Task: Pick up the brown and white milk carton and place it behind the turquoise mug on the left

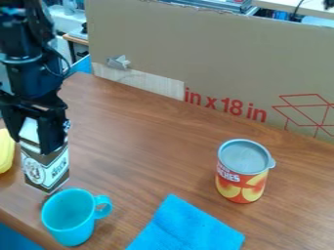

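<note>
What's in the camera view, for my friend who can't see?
A black robot gripper holds a brown-and-white carton by its top, near a turquoise cup. A red-and-yellow can and a blue cloth are on the wooden table.

The segmented robot arm (31, 73) is black, with rounded housings and glossy highlights. A thin black cable (64, 62) curves along one side. The matching black two-finger gripper (32, 142) has a broad crosspiece and straight, slab-like fingers (51, 132).

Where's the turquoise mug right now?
In the camera view, the turquoise mug sits at lower left, below the carton and left of the blue cloth.
</note>
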